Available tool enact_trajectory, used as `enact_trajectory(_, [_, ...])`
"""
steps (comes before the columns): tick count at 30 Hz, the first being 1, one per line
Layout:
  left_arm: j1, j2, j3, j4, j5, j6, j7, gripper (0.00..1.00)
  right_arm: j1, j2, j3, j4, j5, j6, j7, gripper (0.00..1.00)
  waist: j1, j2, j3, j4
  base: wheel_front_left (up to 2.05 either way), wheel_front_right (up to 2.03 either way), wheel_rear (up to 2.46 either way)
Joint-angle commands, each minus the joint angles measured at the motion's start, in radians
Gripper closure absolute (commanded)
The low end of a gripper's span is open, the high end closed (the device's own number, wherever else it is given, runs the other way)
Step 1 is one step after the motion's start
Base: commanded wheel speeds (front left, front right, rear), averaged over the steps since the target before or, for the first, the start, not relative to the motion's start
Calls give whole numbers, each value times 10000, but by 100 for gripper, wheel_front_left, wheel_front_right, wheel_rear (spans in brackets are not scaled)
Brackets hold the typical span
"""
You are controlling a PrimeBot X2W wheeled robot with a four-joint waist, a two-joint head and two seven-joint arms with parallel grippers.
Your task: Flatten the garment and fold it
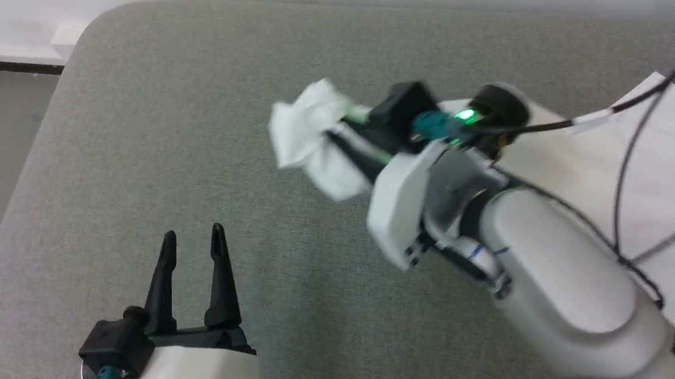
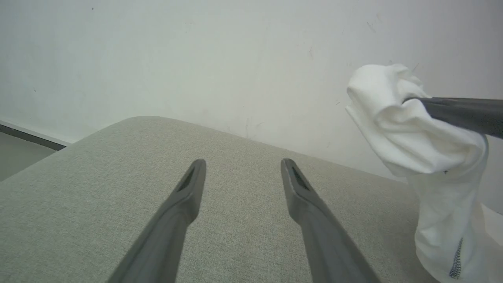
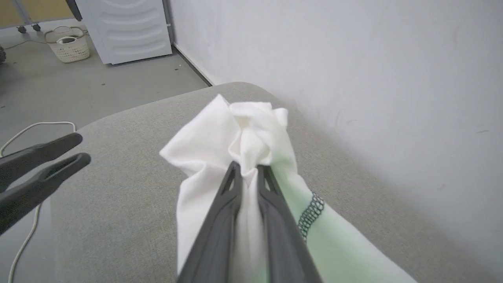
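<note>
The garment point(image 1: 307, 136) is thin, soft white cloth, light enough to hang limp and bunch wherever it is pinched, so it is likely to sag and crease rather than keep a shape. A seam or hem edge would probably give a surer hold than the loose middle. The right gripper point(image 1: 335, 133) has its fingers closed narrowly on a crumpled wad of the cloth, lifted clear of the grey padded tabletop point(image 1: 183, 105) just above the centre of the head view. The rest of the cloth lies flat out at 3 o'clock, partly under the pale right forearm. The left gripper point(image 1: 193, 232) waits at 7 o'clock, fingers wide with nothing between them, well apart from the cloth. The right wrist view gives the pinch itself (two fingertips biting a fold) and a run of grey zigzag stitching point(image 3: 311, 214) at 5 o'clock, plus a basket point(image 3: 70, 43) on the floor at 10 o'clock. The left wrist view adds the side profile: cloth draping from the wad at 3 o'clock down towards the tabletop, a stitched seam near its lower end.
</note>
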Motion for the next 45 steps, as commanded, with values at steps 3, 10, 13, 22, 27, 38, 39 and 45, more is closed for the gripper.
enact_trajectory(3, [-12, -18, 2, 73, -56, 63, -47, 0, 40, 237, 1141, 388, 881, -9, -229, 100, 1, 0, 26, 237, 0, 0, 0])
enact_trajectory(10, [12, -18, -193, 260, -117, 70, -47, 0, 968, 283, 2627, 2208, 1462, -9, -99, 32, 1, 0, 57, 598, 0, 0, 0])
enact_trajectory(13, [43, -18, -208, 323, -131, 109, -47, 0, 1144, 284, 2677, 2588, 1842, -9, -61, 0, 1, 0, -55, 568, 0, 0, 0])
enact_trajectory(22, [335, -18, -201, 228, 55, 109, -47, 0, 481, -554, -997, 1221, 1477, -9, -1204, 0, 1, 0, -353, 37, 0, 0, 0])
enact_trajectory(27, [298, -18, -202, 55, 70, 69, -47, 0, 833, -1580, -3772, 411, -426, -9, -810, 0, 1, 0, 45, -178, 0, 0, 0])
enact_trajectory(38, [-319, -18, -146, -73, 23, -133, -47, 0, 3104, -1487, -7970, -786, -3009, -9, 1991, 0, 1, 0, 1127, -242, 0, 0, 0])
enact_trajectory(39, [-349, -18, -133, -60, 27, -146, -47, 0, 3276, -1381, -8223, -857, -3174, -9, 2100, 0, 1, 0, 1163, -258, 0, 0, 0])
enact_trajectory(45, [-442, -18, -58, 9, 47, -197, -47, 0, 4136, -360, -9052, -821, -3493, -9, 3051, 0, 1, 0, 1246, -399, 0, 0, 0])
